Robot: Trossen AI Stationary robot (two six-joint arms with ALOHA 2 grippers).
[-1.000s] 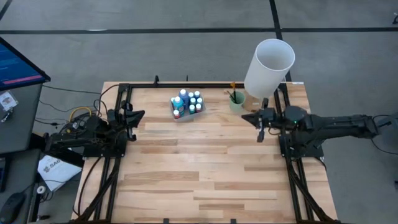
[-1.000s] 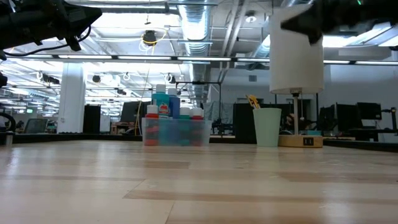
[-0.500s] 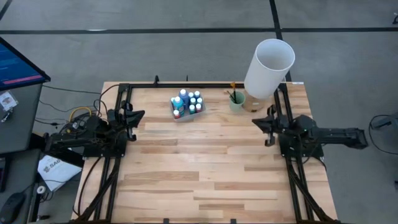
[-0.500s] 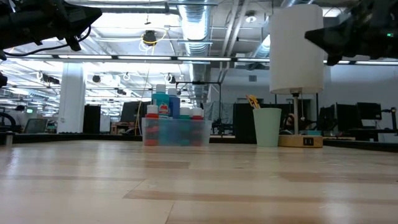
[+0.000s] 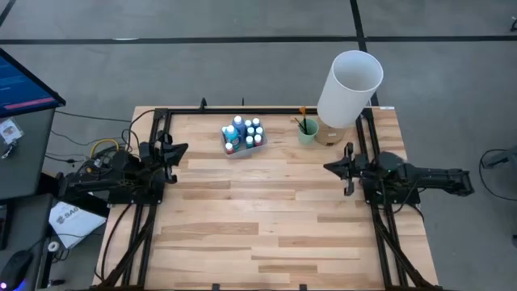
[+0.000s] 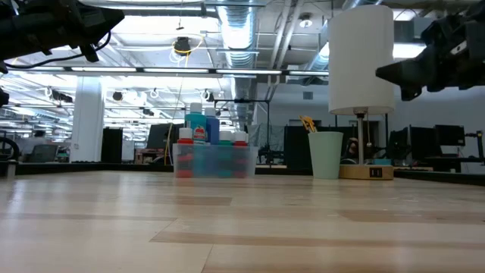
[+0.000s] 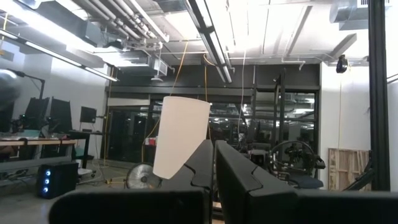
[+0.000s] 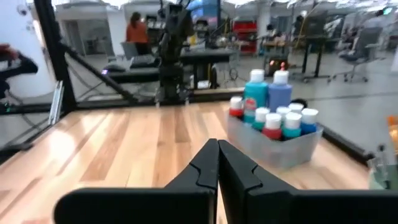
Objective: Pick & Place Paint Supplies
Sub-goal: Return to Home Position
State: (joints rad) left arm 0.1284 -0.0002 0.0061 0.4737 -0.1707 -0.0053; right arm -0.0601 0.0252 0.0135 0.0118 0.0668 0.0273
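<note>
Brushes (image 5: 304, 121) in the green cup (image 5: 308, 134) stood just ahead of the right end effector (image 5: 346, 168) (closed tight, empty), off toward the bench's (image 5: 266, 218) far edge.

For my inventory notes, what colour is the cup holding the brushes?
Pale green; the cup shows best in the low view.

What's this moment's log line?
left gripper shut, left edge | right gripper shut, right edge | bottles in bin | brushes in green cup
</note>
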